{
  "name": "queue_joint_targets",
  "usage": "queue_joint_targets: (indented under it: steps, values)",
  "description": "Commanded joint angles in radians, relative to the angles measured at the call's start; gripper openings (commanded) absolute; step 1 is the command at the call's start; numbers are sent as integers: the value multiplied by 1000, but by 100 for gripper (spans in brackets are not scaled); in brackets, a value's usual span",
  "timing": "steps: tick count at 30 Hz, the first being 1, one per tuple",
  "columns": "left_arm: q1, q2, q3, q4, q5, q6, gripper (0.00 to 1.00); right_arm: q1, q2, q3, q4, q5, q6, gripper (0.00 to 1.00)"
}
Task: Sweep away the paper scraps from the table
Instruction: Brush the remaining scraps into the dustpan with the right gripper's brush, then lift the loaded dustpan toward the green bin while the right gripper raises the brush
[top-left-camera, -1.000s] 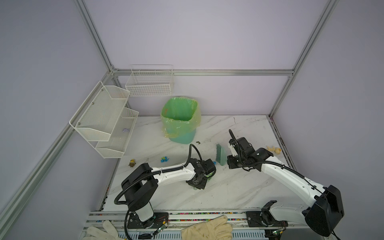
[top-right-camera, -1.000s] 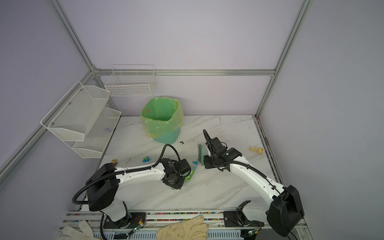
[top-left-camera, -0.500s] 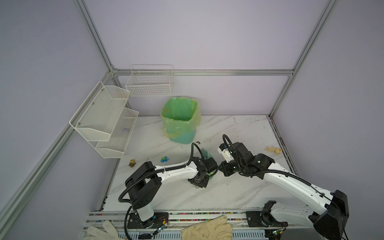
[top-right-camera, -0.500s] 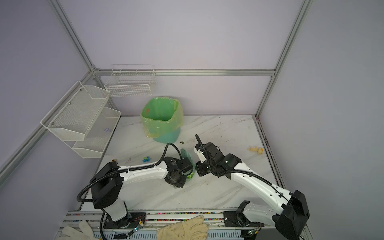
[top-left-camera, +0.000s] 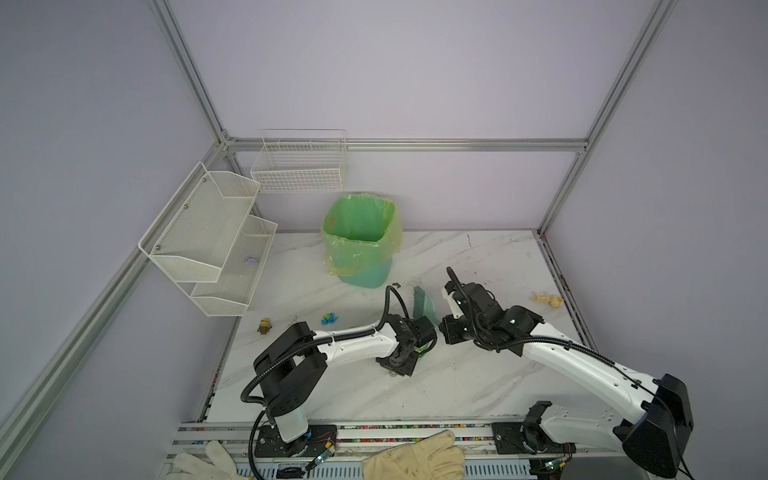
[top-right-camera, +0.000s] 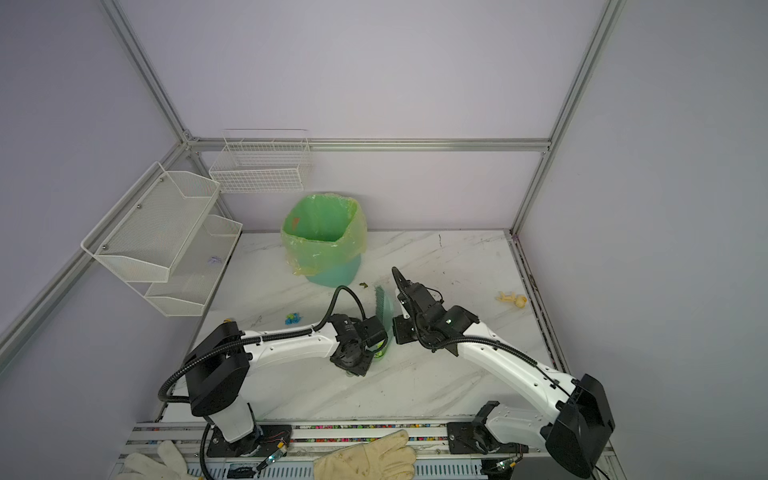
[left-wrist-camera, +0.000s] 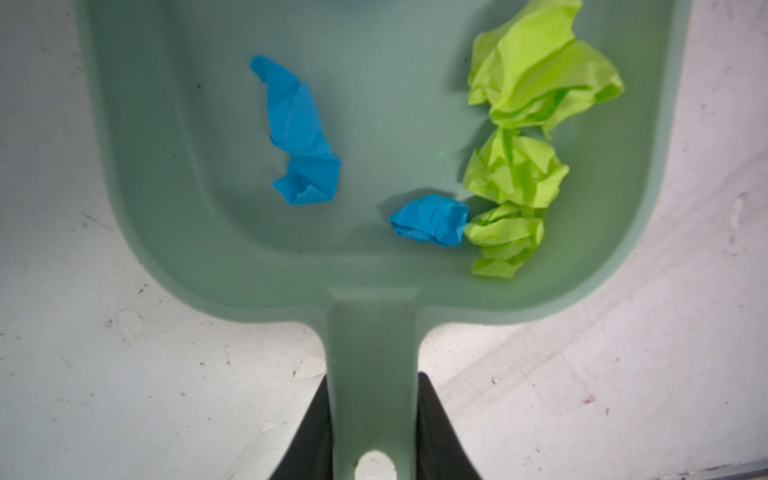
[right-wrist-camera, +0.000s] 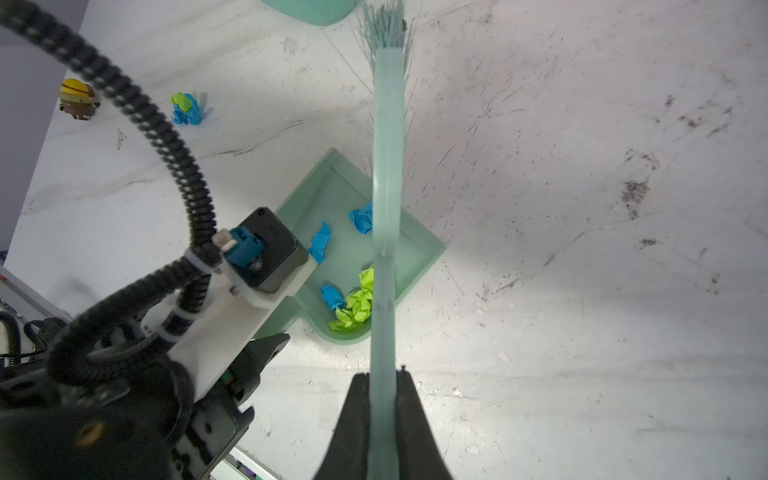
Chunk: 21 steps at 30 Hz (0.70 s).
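Note:
My left gripper (left-wrist-camera: 372, 382) is shut on the handle of a pale green dustpan (left-wrist-camera: 187, 124) that lies flat on the table (top-left-camera: 478, 374). In the pan lie several paper scraps, blue ones (left-wrist-camera: 299, 129) and lime-green ones (left-wrist-camera: 532, 83). My right gripper (right-wrist-camera: 382, 376) is shut on a pale green brush (right-wrist-camera: 388, 124), which stretches above the dustpan (right-wrist-camera: 345, 249) towards the bin. A small blue and green pile of scraps (top-left-camera: 329, 319) lies loose on the table to the left, seen from the right wrist too (right-wrist-camera: 187, 109). In both top views the two grippers (top-left-camera: 411, 353) (top-left-camera: 446, 328) stand close together mid-table.
A bin with a green liner (top-left-camera: 360, 241) stands at the back. A yellow toy figure (top-left-camera: 264, 325) is at the left edge, a beige toy (top-left-camera: 546, 298) at the right edge, and a dark speck (top-left-camera: 396, 285) by the bin. White wire shelves (top-left-camera: 208, 241) hang at left. Gloves (top-left-camera: 415, 459) lie on the front rail.
My right gripper has carried the brush leftward, close up to the dustpan and the left gripper. The left arm has barely shifted.

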Motion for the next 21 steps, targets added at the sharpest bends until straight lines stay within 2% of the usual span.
queue_joint_targets:
  steps: [1,10,14,21]
  values:
    - [0,-19,39,-25,-23,14,0,-2,4,-28,113,-27,4,0]
    - [3,-12,51,-21,-26,25,0,-3,-19,-66,85,-156,-6,0]
    - [4,-7,60,-23,-23,32,0,-2,-62,-80,51,-215,27,0]
    - [5,4,70,-23,-22,35,0,-3,-207,-60,22,-176,99,0]
